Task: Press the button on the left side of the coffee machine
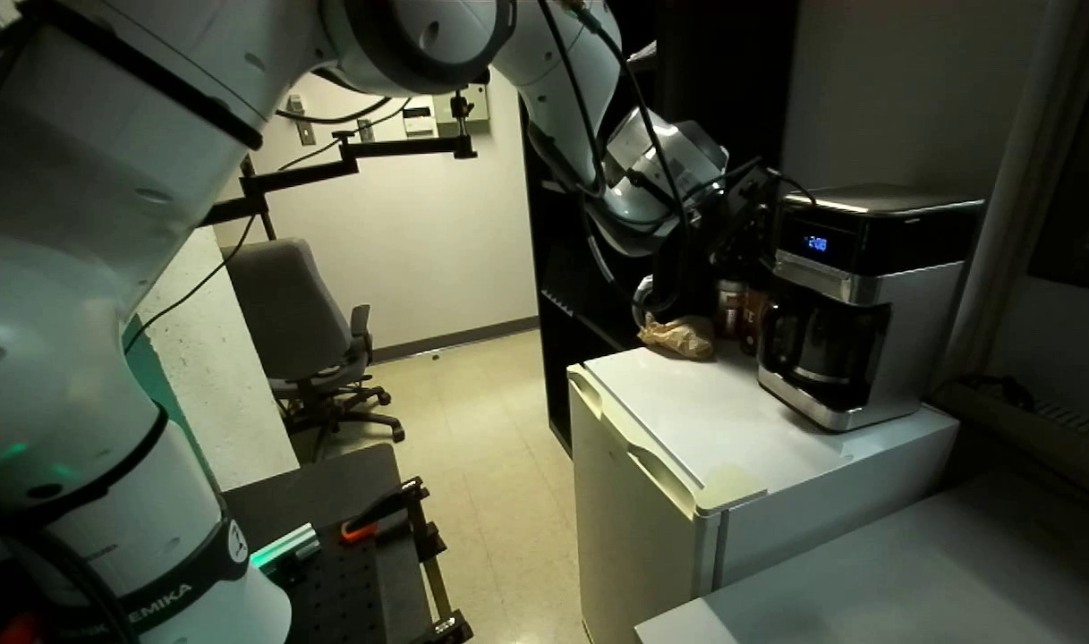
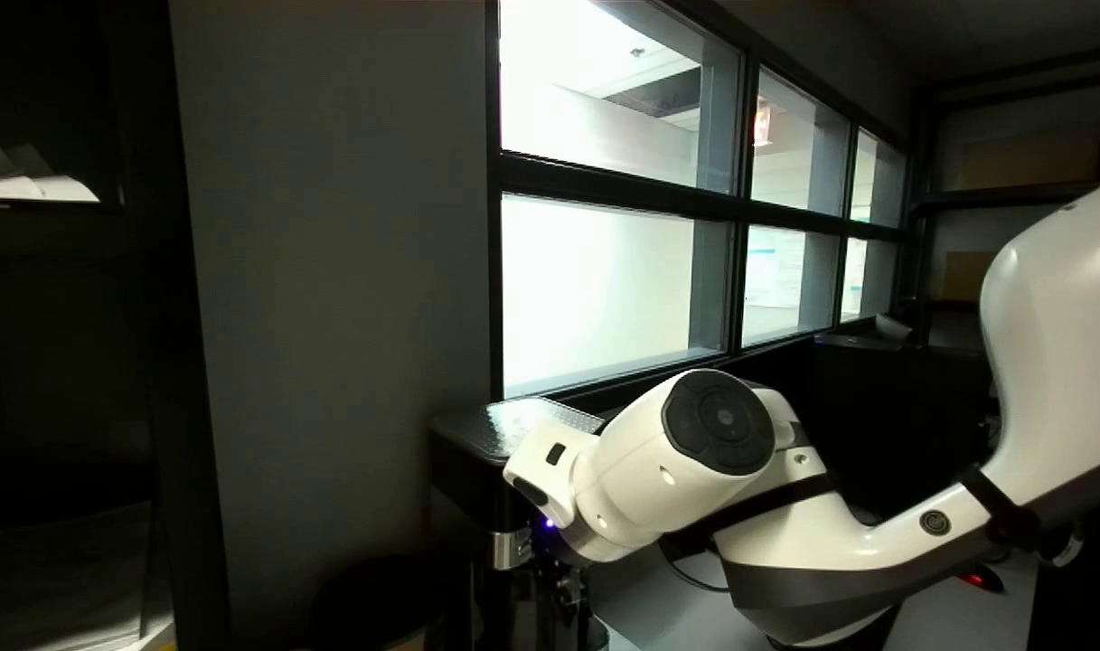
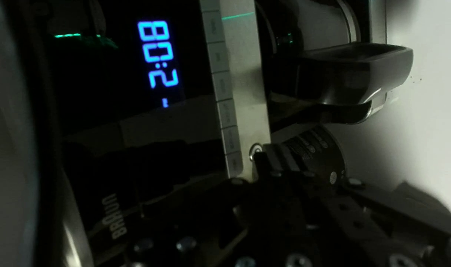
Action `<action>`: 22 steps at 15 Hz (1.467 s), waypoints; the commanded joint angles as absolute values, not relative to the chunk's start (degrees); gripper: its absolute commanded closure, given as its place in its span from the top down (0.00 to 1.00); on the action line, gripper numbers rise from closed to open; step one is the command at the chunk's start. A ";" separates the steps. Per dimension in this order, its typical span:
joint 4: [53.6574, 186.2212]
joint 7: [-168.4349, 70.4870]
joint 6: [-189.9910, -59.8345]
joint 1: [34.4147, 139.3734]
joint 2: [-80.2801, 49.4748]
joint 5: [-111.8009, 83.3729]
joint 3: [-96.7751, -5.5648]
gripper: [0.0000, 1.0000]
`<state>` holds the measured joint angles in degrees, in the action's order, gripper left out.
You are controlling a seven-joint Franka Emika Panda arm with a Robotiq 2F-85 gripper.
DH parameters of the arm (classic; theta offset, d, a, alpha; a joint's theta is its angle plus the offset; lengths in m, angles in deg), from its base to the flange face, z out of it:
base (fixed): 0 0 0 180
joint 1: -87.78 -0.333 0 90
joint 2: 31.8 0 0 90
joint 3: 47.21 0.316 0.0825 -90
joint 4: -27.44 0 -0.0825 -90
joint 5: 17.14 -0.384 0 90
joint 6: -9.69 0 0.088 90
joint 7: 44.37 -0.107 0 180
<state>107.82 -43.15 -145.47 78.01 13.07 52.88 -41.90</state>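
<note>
The coffee machine (image 1: 920,349) is boxy, silver-grey and black, and stands upright on a white cabinet in an exterior view. Its top corner (image 2: 464,434) shows behind my wrist in an exterior view. In the wrist view its black front panel (image 3: 166,126) has a blue clock display and a silver strip with grey keys. A round ringed button (image 3: 255,149) sits at the strip's lower end, partly hidden by my fingertips. My gripper (image 3: 279,157) is shut and empty, its tips overlapping the button's edge; I cannot tell if they touch it. It is dark beside the machine's front in an exterior view (image 1: 748,219).
The carafe handle (image 3: 344,74) juts out below the strip. A dark can (image 3: 318,155) stands just behind my fingertips. A crumpled brown bag (image 1: 678,337) lies on the white cabinet (image 1: 687,420). A wall and windows (image 2: 604,289) stand behind the machine.
</note>
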 commanded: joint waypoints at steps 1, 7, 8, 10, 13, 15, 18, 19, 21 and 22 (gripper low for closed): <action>104.44 -40.71 -146.52 77.13 15.30 51.07 -42.93 0.00; 102.78 -39.28 -146.29 77.04 16.56 49.49 -43.18 0.00; 102.57 -38.94 -146.22 77.06 16.75 49.12 -43.19 0.00; 102.24 -38.38 -146.18 77.02 17.12 48.55 -43.29 0.00; 101.92 -37.59 -146.26 76.94 17.46 47.62 -43.43 0.00; 101.82 -37.41 -146.29 76.89 17.57 47.35 -43.54 0.00; 102.00 -37.29 -146.50 76.81 17.36 47.37 -43.76 0.00; 101.99 -37.22 -146.55 76.80 17.32 47.41 -43.81 0.00; 102.00 -37.22 -146.65 76.73 17.25 47.59 -43.95 0.00; 101.99 -37.30 -146.73 76.67 17.23 47.74 -44.05 0.00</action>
<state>104.30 -38.74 -145.47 77.71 16.13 48.55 -42.37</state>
